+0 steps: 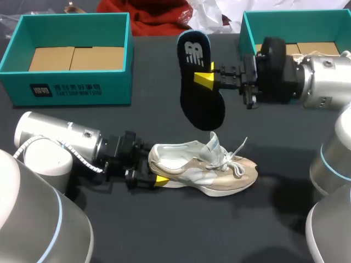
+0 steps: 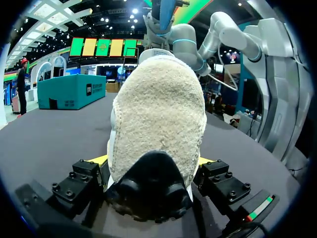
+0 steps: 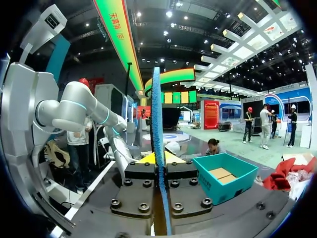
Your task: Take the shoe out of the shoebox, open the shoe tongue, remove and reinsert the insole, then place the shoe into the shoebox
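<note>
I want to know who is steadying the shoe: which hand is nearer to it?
Left. The left hand is shut on the heel of the shoe on the table. The right hand is apart, up above the shoe, holding the insole.

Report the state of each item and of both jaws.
shoe: on the table, on its sole, tongue up, insole out.
insole: in the air above the shoe.
left shoebox: open, no shoe.
right shoebox: open, partly hidden.
left jaws: shut on shoe's heel.
right jaws: shut on insole.
</note>
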